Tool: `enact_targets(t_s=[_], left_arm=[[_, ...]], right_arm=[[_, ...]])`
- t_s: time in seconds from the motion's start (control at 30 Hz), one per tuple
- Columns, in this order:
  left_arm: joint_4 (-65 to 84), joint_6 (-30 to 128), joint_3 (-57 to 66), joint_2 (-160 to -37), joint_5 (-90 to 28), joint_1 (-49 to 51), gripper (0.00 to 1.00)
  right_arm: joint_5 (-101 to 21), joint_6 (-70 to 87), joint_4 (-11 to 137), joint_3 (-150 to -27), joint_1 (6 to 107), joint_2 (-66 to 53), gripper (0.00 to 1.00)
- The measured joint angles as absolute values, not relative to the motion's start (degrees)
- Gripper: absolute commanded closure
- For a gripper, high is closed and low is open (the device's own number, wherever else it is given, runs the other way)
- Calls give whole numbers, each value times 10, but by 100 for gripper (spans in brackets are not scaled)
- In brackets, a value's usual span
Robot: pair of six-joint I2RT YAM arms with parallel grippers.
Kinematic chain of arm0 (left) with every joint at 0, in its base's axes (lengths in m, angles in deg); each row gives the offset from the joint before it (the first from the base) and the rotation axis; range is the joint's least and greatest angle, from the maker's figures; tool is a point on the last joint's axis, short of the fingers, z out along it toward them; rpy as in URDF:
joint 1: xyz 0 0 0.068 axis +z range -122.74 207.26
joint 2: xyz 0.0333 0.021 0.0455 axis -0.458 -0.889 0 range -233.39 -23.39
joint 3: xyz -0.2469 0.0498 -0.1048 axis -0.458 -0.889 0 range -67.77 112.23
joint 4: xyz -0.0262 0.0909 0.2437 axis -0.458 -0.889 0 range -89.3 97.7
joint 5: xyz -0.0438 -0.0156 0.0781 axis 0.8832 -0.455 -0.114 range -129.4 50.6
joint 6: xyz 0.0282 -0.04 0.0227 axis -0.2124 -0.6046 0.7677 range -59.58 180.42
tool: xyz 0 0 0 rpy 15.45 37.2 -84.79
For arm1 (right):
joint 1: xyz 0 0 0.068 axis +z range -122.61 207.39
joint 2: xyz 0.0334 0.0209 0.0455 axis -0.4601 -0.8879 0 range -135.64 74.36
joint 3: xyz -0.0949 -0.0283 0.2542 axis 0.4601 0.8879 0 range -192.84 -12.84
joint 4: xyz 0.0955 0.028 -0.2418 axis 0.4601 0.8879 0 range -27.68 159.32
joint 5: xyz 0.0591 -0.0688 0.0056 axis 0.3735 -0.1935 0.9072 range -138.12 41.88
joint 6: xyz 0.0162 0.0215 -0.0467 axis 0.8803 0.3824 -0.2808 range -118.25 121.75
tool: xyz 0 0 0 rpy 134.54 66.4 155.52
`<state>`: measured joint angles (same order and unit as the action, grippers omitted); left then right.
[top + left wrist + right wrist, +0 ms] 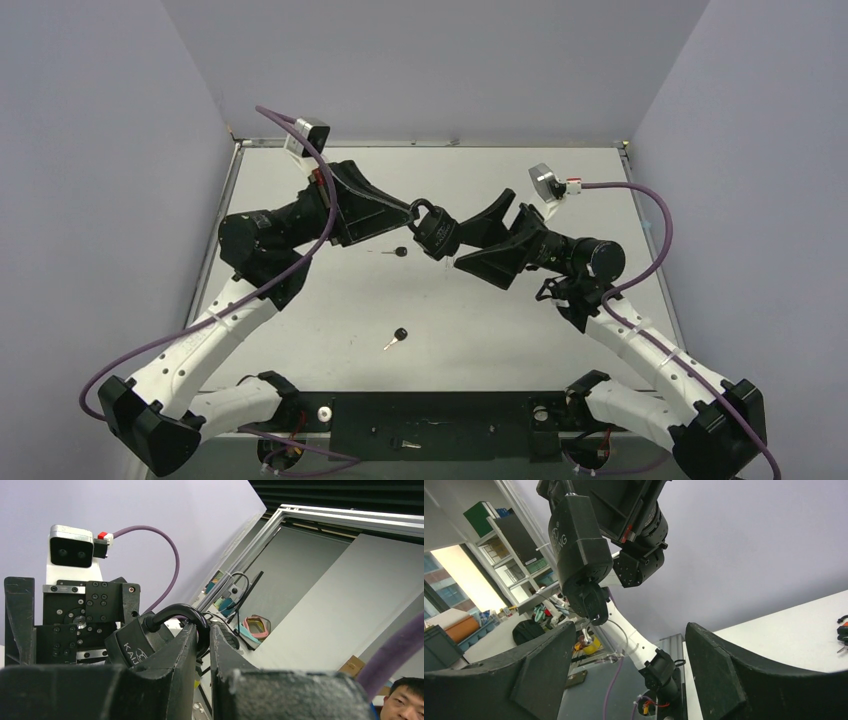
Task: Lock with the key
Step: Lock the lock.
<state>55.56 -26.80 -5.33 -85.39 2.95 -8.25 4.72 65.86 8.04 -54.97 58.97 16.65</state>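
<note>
A black padlock (436, 230) hangs in the air over the middle of the table. My left gripper (411, 212) is shut on its shackle (176, 613); the lock body (131, 643) sits left of the fingers in the left wrist view. My right gripper (462, 246) is open, its fingers either side of the lock's lower end and not touching it. In the right wrist view the padlock (576, 545) hangs above the open gripper (630, 628), with a black-headed key (593, 603) in its bottom end. Two more black-headed keys lie on the table, one (399, 252) under the lock and one (398, 337) nearer the front.
The white table (560, 330) has grey walls on three sides and a metal rim (430, 143) at the back. Purple cables (655, 215) loop from both wrist cameras. The black base plate (430, 415) lies between the arm bases.
</note>
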Motion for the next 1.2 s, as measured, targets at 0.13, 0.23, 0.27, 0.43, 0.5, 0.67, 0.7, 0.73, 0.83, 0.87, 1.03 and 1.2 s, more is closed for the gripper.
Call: enact_targets(t_s=[0.13, 0.23, 0.27, 0.43, 0.5, 0.67, 0.7, 0.73, 0.83, 0.87, 1.03, 1.2], left_arm=[[560, -276, -49, -861, 34, -82, 100], [559, -277, -49, -865, 35, -82, 100], [559, -277, -49, -866, 35, -82, 100], [559, -279, -49, -867, 35, -82, 100], [559, -279, -49, -867, 35, -82, 100], [558, -277, -49, -873, 25, -71, 100], [560, -280, -49, -875, 24, -67, 100], [563, -282, -49, -877, 22, -64, 100], [590, -295, -49, -884, 28, -52, 100], [602, -299, -49, -888, 31, -48, 100], [643, -315, -49, -917, 28, -32, 100], [630, -306, -38, -931, 29, -16, 100]], right_arm=[[45, 659, 76, -552, 595, 161, 31], [40, 664, 71, -560, 606, 149, 38], [38, 665, 71, -563, 609, 147, 44], [32, 669, 70, -574, 621, 144, 74], [31, 667, 69, -575, 623, 144, 87], [48, 667, 56, -575, 633, 147, 100], [49, 667, 52, -575, 635, 150, 100], [48, 668, 50, -575, 634, 153, 100], [38, 674, 38, -571, 633, 154, 100], [32, 677, 32, -568, 633, 154, 100], [8, 665, 52, -557, 629, 158, 100], [-24, 575, 166, -557, 627, 198, 100]])
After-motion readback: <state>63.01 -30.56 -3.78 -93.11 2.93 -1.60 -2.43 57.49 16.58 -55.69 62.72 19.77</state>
